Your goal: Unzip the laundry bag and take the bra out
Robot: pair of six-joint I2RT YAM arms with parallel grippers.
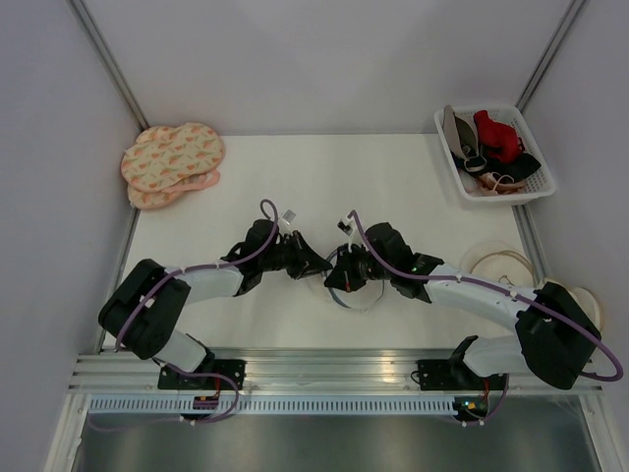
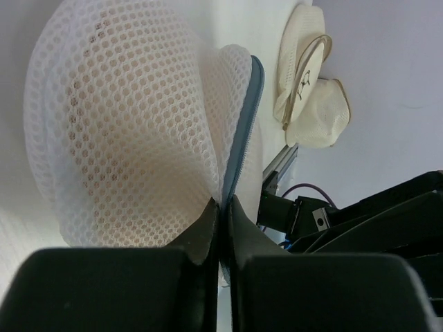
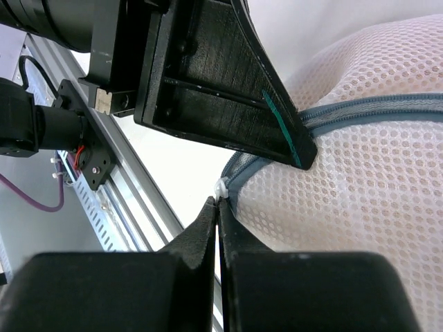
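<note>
arms from both sides meet mid-table, toward the near edge. left gripper [image 1: 316,267] and right gripper [image 1: 344,277] crowd over a round domed white mesh laundry bag with a dark grey zipped rim [image 1: 356,295], which is mostly hidden. pink orange-patterned pouches [image 1: 172,157] at far left corner; white plastic basket [image 1: 511,196] at far right corner; cream round pouches [image 1: 499,261] at right edge.

left wrist: fingers together, pinching the bag's rim. peach-beige bra [image 2: 118,131] shows only as a tint through the mesh. zip closed where visible.

right wrist: fingers together on a small white zip tab [image 3: 221,188]. left finger [image 3: 228,104] presses the rim just beside it.
</note>
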